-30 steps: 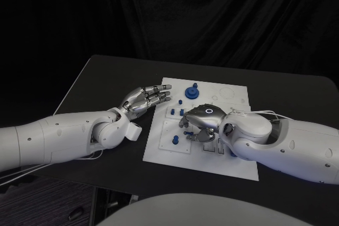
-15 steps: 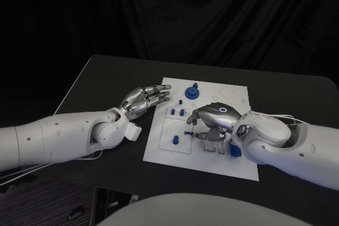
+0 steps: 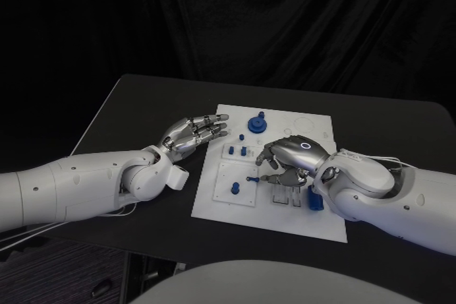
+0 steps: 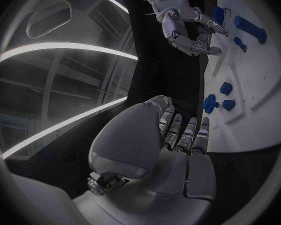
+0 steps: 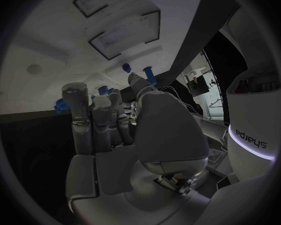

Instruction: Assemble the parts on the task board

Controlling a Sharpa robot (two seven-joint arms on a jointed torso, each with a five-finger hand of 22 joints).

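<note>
On the black counter [image 3: 142, 106] the white task board [image 3: 318, 218] lies central; the right robot hand [image 3: 285, 160] hovers, grasp indeterminate, above a blue peg [image 3: 253, 179] at its 7 o'clock, judged mid-reach, closing on the peg next; left robot hand [image 3: 195, 132] released.

A robotics lab is being shown: a black counter [image 3: 152, 113] is being surrounded by dark curtains [image 3: 285, 33], under ceiling light panels [image 5: 125, 27].

In the head view, the silver many-fingered right hand [image 3: 288, 160] at frame centre covers the middle of the flat white task board [image 3: 238, 198], and what lies beneath its curled fingers cannot be told. The upright blue block part [image 3: 314, 200] beside its wrist is half hidden.
</note>
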